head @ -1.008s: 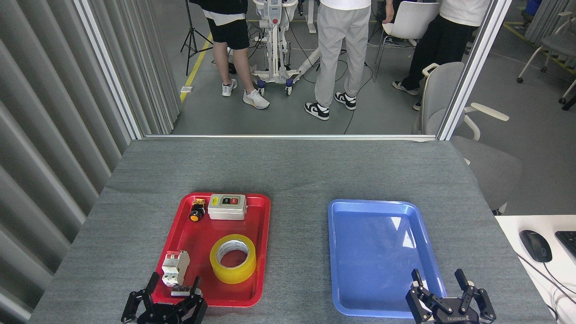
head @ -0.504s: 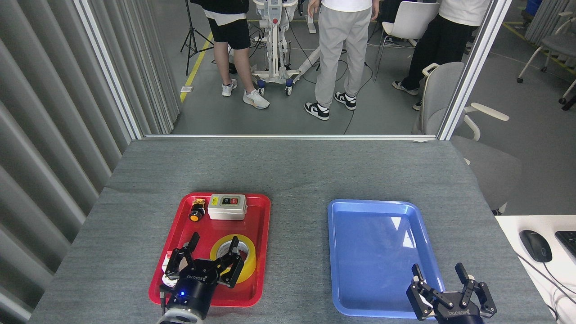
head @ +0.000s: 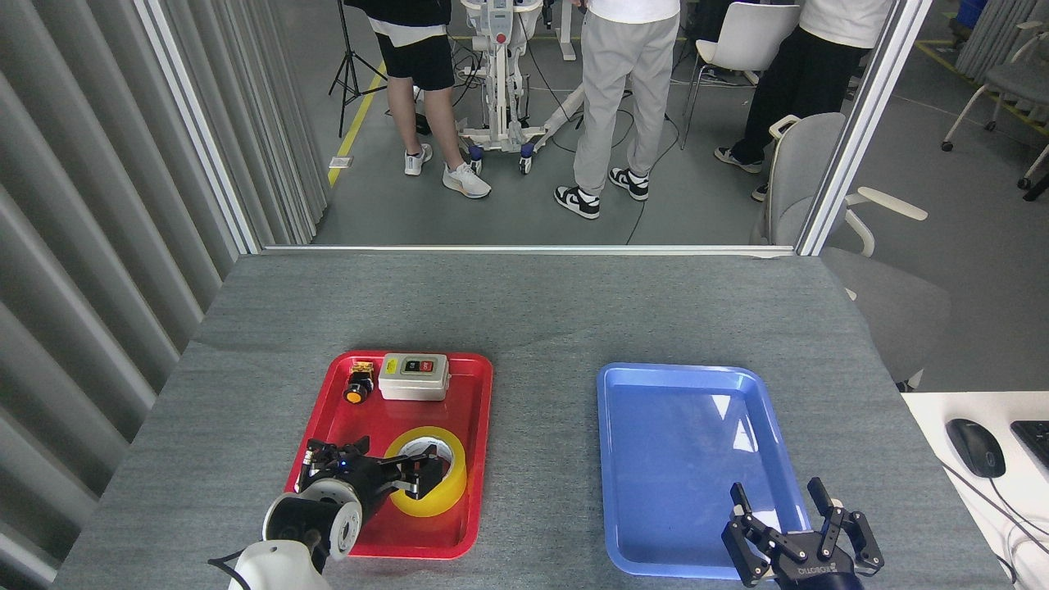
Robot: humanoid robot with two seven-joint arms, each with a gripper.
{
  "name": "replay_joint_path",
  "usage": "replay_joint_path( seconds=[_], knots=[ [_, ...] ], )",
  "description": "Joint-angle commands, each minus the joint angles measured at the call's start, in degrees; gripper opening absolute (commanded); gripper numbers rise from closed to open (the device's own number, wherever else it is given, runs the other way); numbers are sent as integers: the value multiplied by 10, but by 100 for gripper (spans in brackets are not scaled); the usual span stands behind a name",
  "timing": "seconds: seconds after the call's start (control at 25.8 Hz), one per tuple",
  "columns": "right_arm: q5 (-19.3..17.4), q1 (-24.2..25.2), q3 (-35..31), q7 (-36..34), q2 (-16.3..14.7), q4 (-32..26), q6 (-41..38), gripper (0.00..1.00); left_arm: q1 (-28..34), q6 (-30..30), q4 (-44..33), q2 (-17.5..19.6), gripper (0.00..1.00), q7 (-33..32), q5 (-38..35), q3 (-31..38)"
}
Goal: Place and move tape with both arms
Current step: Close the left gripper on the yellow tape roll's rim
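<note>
Robot lab: test rig (head: pixel 501 74), partitions (head: pixel 123 164)

The table (head: pixel 533 311) wears matt grey cloth with a fine weave. Beside the left claw (head: pixel 392 478), the tape (head: pixel 442 483) looks glossy, translucent plastic. The red tray (head: pixel 471 459) and blue tray (head: pixel 680 434) are smooth, shiny plastic.

The blue tray (head: pixel 697 467) lies bare and open, while a switch box (head: pixel 414 376) crowds the red tray (head: pixel 479 459)
</note>
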Motion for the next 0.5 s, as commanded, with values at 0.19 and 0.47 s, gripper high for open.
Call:
replay_joint_path(
  seconds=[0.19, 0.47],
  knots=[
    [1, -1, 3, 0, 0, 0, 5, 100, -71, 23, 112, 0, 100, -29, 1, -9],
    [1, -4, 2, 0, 3, 0, 9, 100, -107, 34, 186, 11, 100, -28, 1, -22]
  ],
)
